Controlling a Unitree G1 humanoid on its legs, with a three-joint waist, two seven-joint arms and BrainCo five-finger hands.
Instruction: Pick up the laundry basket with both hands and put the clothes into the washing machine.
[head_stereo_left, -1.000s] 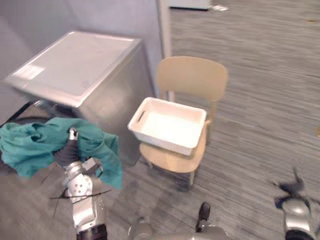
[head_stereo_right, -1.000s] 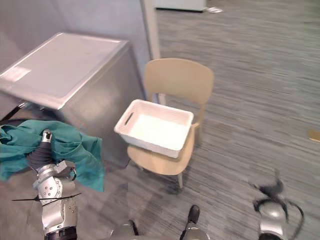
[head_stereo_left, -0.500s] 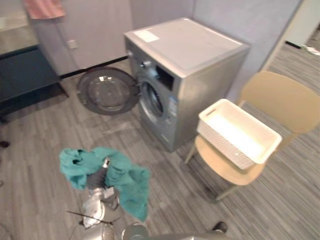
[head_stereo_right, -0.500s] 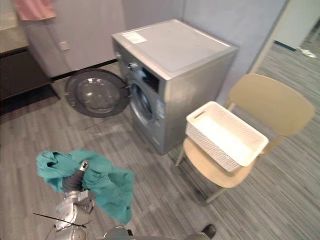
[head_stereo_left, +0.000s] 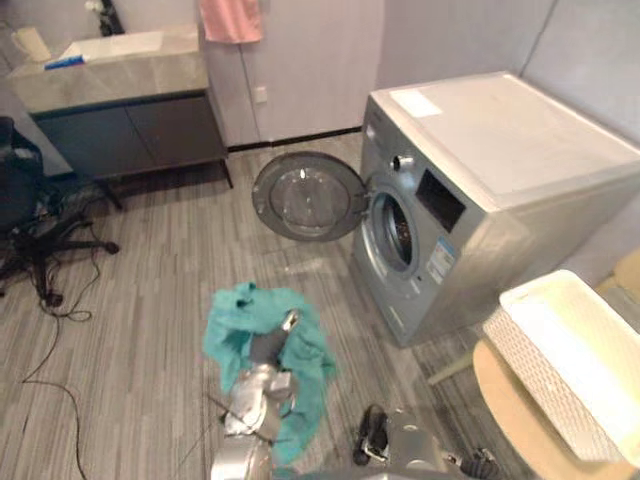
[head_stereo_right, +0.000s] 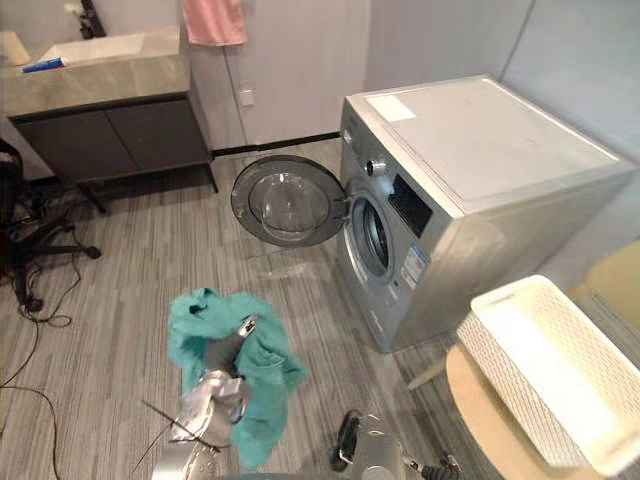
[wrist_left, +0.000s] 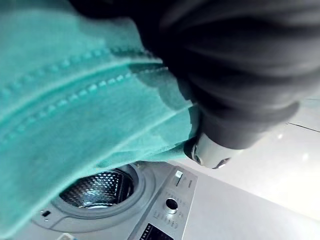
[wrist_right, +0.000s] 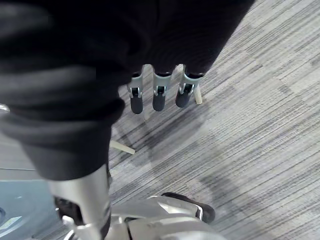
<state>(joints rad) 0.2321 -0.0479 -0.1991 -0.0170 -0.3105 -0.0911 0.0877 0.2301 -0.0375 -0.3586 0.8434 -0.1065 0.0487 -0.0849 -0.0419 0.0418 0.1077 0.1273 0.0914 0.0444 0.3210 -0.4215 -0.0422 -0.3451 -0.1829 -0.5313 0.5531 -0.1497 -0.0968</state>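
— Where's the washing, then?

— Low in the middle of the frame. A teal cloth (head_stereo_left: 232, 325) is draped over the robot's left hand (head_stereo_left: 265, 347), held above the grey striped floor (head_stereo_left: 150, 330). It hangs down both sides of the dark wrist cover.

— Is the hand clamped on it?

— Can't tell from here. The cloth wraps over the hand and hides the grip, in the wrist view too.

— And the other hand?

— The right hand (wrist_right: 159, 97) hangs over the floor, fingers straight and apart, nothing in them.

— The basket?

— The white laundry basket (head_stereo_left: 525, 355) sits at the lower right edge, on the seat of a tan chair (head_stereo_left: 505, 405). Neither hand touches it, and it stands well apart from the cloth.

— The machine?

— The silver washing machine (head_stereo_left: 500, 170) fills the right half, up and right of the cloth. Its round door (head_stereo_left: 308, 197) is swung wide open to the left. Past the cloth, the left wrist view looks straight at the drum (wrist_left: 97, 187).

— Anything else about?

— A dark cabinet (head_stereo_left: 130, 125) with a pale top at upper left, a pink towel (head_stereo_left: 230, 18) hanging above it, and a black office chair (head_stereo_left: 25, 210) at the left edge.
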